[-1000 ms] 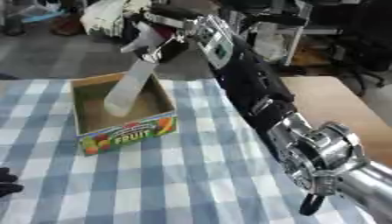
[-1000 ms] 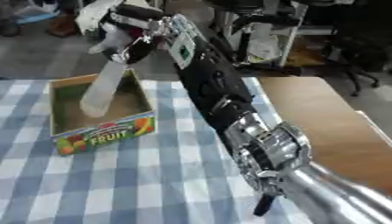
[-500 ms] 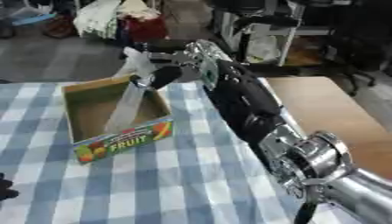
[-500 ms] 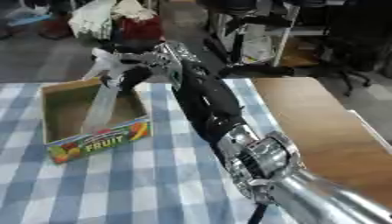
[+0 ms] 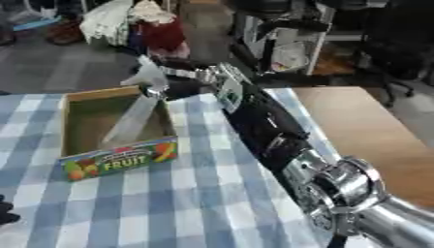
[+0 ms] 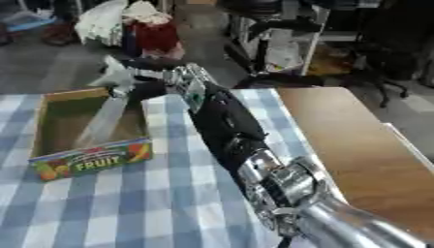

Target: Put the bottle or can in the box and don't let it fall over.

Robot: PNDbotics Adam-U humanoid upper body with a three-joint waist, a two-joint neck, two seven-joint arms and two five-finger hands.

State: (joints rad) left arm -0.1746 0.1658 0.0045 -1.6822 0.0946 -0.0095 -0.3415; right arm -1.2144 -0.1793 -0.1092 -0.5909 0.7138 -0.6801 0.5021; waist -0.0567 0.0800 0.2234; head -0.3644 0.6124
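A clear plastic bottle (image 5: 129,122) leans tilted inside the open cardboard box (image 5: 118,159) marked FRUIT, its base down in the box and its top sticking out over the back right corner. My right hand (image 5: 176,88) reaches across from the lower right and is shut round the bottle's top. The box stands on the blue-and-white checked cloth (image 5: 195,193). A dark bit of my left hand (image 5: 5,213) shows at the lower left edge.
Bare wooden tabletop (image 5: 373,131) lies to the right of the cloth. Beyond the table's far edge are a pile of clothes (image 5: 135,24) and chair and rack legs (image 5: 288,38) on the floor.
My right hand has come down and lowered the bottle deeper into the box, still tilted. The camera has also shifted a little.
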